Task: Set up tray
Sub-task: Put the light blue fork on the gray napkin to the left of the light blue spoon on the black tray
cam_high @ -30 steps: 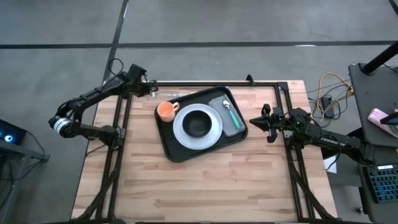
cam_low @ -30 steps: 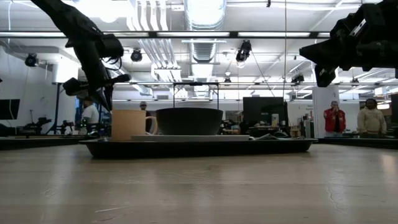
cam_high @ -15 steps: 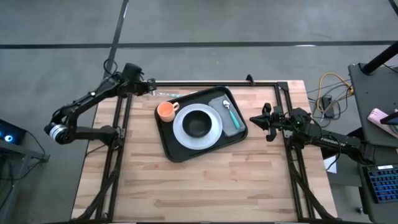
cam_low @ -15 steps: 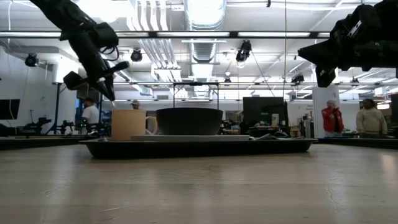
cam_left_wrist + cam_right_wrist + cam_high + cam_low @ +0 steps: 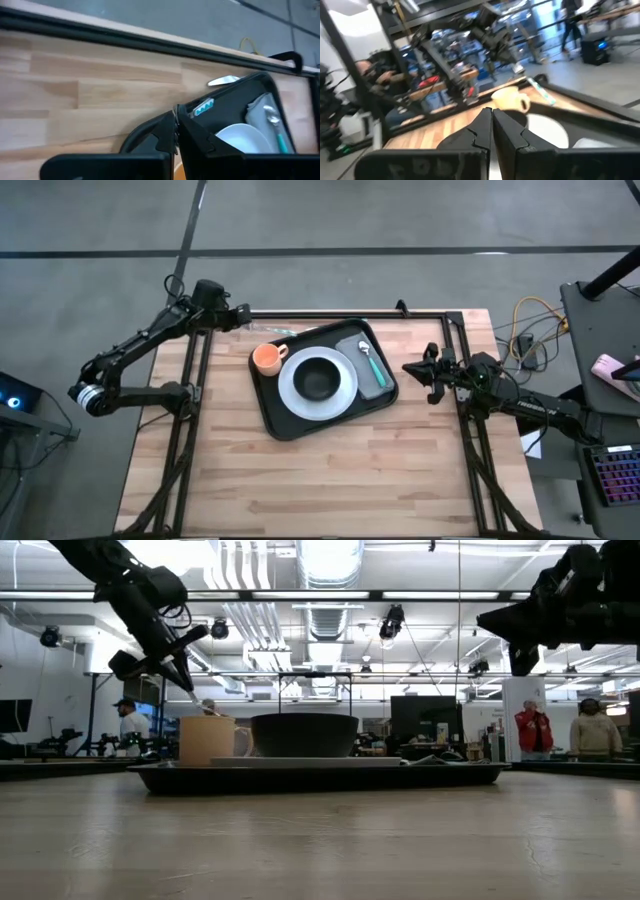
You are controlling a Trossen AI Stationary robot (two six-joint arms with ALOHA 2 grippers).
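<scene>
from above, the tray sits at the table's centre, twelve o'clock side, carrying a cup, plate and spoon. left gripper at ten o'clock grips a utensil, seen from above and low; right gripper at three o'clock, closed, empty.

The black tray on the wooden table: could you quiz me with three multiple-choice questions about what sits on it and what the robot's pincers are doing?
1. Where does the orange mug stand on the black rectangular tray?
A. beside the round white plate
B. on the grey folded cloth
C. off the tray

2. How many dark bowls sit on the plate?
A. none
B. one
C. two

3. The left pincer and right pincer are:
A. both shut
B. both open
C. holding mugs

Answers: 1 A, the mug stands at the plate's edge; 2 B, a single bowl; 3 A, the fingers meet.
</scene>
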